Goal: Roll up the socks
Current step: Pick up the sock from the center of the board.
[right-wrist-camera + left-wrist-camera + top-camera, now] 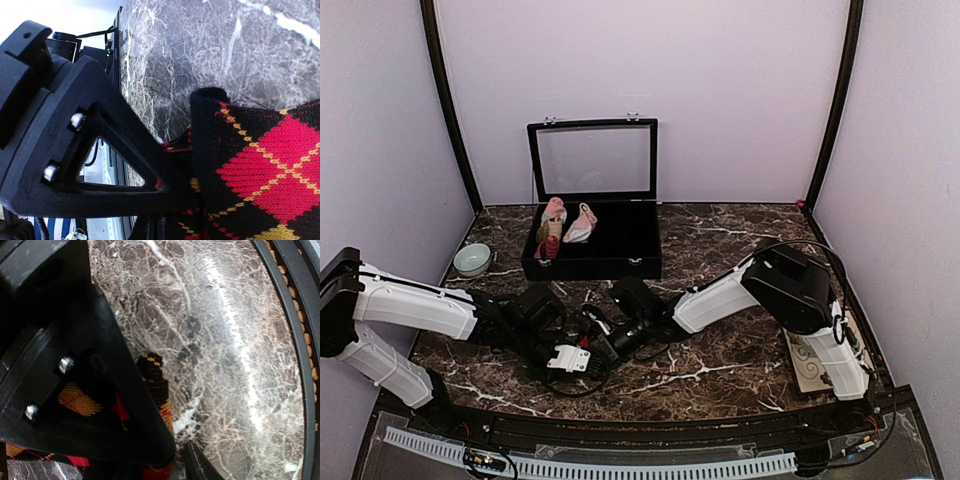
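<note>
Where my grippers meet, lower centre of the top view: black argyle sock (260, 165) on the marble table (225, 340).
Right gripper (170, 205): clamped tight on that sock's edge.
Left gripper (177, 457): fingers partly apart, sock between; whether it grips, I cannot tell.
Pink sock (582, 225): inside the black box (620, 264), upper centre.

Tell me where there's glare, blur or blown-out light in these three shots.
Top external: even, soft light on the marble table, sharp throughout. Left wrist: a bright glare streak washes out the marble, and the near finger is dark and soft. Right wrist: the argyle sock is crisp, the upper-left corner blown out white.
</note>
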Tool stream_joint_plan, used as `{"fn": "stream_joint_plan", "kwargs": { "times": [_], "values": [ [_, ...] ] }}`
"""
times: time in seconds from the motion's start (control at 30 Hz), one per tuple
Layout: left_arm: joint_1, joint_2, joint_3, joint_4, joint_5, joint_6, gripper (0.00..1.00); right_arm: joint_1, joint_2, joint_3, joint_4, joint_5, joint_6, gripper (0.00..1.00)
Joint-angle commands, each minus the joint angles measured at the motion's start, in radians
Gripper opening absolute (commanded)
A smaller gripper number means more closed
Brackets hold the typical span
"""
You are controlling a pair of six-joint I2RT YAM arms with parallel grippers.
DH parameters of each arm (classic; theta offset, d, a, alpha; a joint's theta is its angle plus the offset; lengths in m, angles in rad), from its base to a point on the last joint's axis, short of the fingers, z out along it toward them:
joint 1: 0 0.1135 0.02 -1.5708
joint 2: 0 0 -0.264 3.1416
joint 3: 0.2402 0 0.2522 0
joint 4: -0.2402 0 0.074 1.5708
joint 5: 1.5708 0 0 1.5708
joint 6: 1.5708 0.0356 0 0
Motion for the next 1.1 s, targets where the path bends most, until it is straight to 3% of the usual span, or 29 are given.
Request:
{"fn": "stream_joint_plan", "kwargs": {
  "times": [0.0, 0.1, 0.27, 0.37, 0.43, 0.73, 0.9, 0.93, 0.97, 1.0, 1.07],
  "values": [
    [-0.004, 0.051, -0.053, -0.012, -0.084, 0.015, 0.38, -0.017, 0.046, -0.067, -0.088, 0.095, -0.002, 0.00],
    [0.002, 0.084, -0.052, -0.017, -0.084, 0.025, 0.36, -0.022, 0.035, -0.086, -0.076, 0.093, 0.002, 0.00],
    [0.064, 0.170, 0.016, -0.112, 0.005, 0.022, 0.19, -0.038, 0.004, -0.126, -0.071, 0.110, -0.009, 0.03],
    [0.101, 0.225, 0.060, -0.199, 0.060, 0.046, 0.05, -0.049, -0.019, -0.155, -0.072, 0.127, -0.020, 0.11],
    [0.118, 0.233, 0.072, -0.237, 0.093, 0.061, 0.00, -0.057, -0.044, -0.181, -0.077, 0.147, -0.034, 0.15],
    [0.135, 0.221, 0.080, -0.312, 0.133, 0.066, 0.00, -0.139, -0.223, -0.341, -0.152, 0.282, -0.139, 0.28],
    [0.143, 0.225, 0.113, -0.383, 0.167, 0.081, 0.00, -0.175, -0.347, -0.312, -0.293, 0.531, -0.245, 0.30],
    [0.151, 0.228, 0.122, -0.403, 0.179, 0.083, 0.00, -0.176, -0.373, -0.301, -0.304, 0.594, -0.253, 0.34],
    [0.159, 0.230, 0.129, -0.415, 0.189, 0.084, 0.00, -0.176, -0.396, -0.293, -0.309, 0.669, -0.252, 0.70],
    [0.174, 0.228, 0.130, -0.421, 0.196, 0.084, 0.00, -0.176, -0.420, -0.287, -0.304, 0.771, -0.243, 0.96],
    [0.199, 0.211, 0.127, -0.421, 0.198, 0.083, 0.00, -0.175, -0.442, -0.299, -0.243, 0.844, -0.210, 0.99]
  ]
}}
